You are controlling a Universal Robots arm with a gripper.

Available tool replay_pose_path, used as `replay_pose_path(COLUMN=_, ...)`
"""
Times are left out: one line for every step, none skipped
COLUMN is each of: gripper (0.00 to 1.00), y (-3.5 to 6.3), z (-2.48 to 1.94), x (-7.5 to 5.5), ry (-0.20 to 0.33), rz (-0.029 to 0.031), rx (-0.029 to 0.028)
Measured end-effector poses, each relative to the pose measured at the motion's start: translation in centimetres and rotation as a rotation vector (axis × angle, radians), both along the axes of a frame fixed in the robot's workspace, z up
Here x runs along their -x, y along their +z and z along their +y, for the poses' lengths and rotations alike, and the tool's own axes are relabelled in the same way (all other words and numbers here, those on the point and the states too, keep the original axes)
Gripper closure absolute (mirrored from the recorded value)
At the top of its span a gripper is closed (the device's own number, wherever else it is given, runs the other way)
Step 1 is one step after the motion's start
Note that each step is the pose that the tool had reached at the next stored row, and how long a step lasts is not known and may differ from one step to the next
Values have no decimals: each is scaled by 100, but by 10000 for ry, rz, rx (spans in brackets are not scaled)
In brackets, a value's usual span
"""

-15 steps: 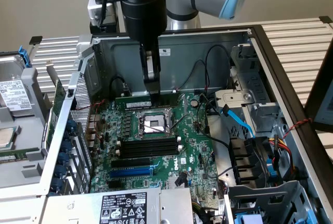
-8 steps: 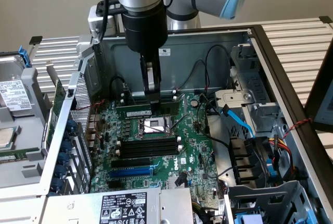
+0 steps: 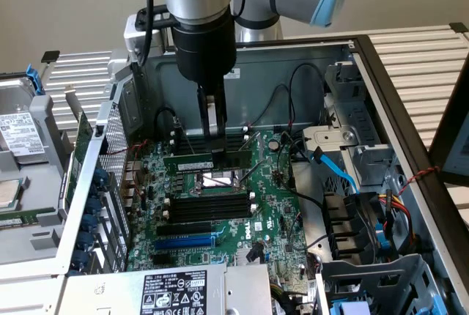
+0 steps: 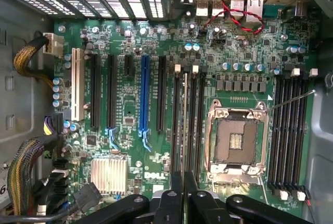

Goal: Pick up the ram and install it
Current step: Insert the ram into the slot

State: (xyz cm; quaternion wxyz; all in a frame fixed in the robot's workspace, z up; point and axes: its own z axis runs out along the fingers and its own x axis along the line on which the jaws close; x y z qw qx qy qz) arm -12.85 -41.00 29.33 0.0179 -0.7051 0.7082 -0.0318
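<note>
— What's over on the exterior view's left?

— A grey drive [image 3: 18, 135] with a white label, lying outside the open case [image 3: 293, 66]. Inside the case the green motherboard [image 3: 277, 216] lies flat.

— And the arm?

— It reaches straight down into the middle of the case. The gripper [image 3: 216, 152] is closed on the ram [image 3: 192, 160], pinching it near the middle of its length, so the green stick lies level with its ends sticking out either way (the white label faces us).

— Is it in a slot?

— No, it hangs clear above the board. From here it sits just over the processor socket [image 3: 220, 181], with the empty black memory slots [image 3: 212, 209] and their white clips on the near side of the socket, and the blue expansion slot [image 3: 187, 242] nearer still.

— What does the wrist camera give?

— The ram [image 4: 185, 114] edge-on, a thin line running along the bank of black slots that lies between the blue slot and the socket. I can't tell which slot of that bank it is over.

— Further right?

— A blue cable [image 3: 338, 171] looping across a grey bracket, then a bundle of red, yellow and black wires [image 3: 392, 209].
</note>
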Motion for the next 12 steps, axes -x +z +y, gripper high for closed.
replay_pose_path(gripper=87, y=-17, z=0, x=0, ry=-1, rz=14, rx=0)
replay_pose_path(gripper=87, y=-27, z=-1, x=-1, ry=1, rz=62, rx=-1)
replay_pose_path(gripper=87, y=-32, z=-1, x=-1, ry=2, rz=112, rx=2)
replay_pose_path(gripper=87, y=-38, z=-1, x=-1, ry=1, rz=159, rx=5)
replay_pose_path(gripper=87, y=-46, z=-1, x=0, ry=0, rz=200, rx=18)
replay_pose_path(gripper=87, y=-54, z=0, x=0, ry=-1, rz=226, rx=35)
replay_pose_path(gripper=87, y=-66, z=1, x=0, ry=-1, rz=241, rx=49)
replay_pose_path(gripper=87, y=-77, z=0, x=-1, ry=3, rz=242, rx=66)
replay_pose_path(gripper=87, y=-86, z=0, x=-1, ry=5, rz=243, rx=90)
replay_pose_path(gripper=87, y=-94, z=0, x=-1, ry=6, rz=244, rx=124)
replay_pose_path(gripper=87, y=-102, z=0, x=-1, ry=5, rz=243, rx=159)
replay_pose_path(gripper=87, y=-112, z=0, x=-1, ry=5, rz=242, rx=181)
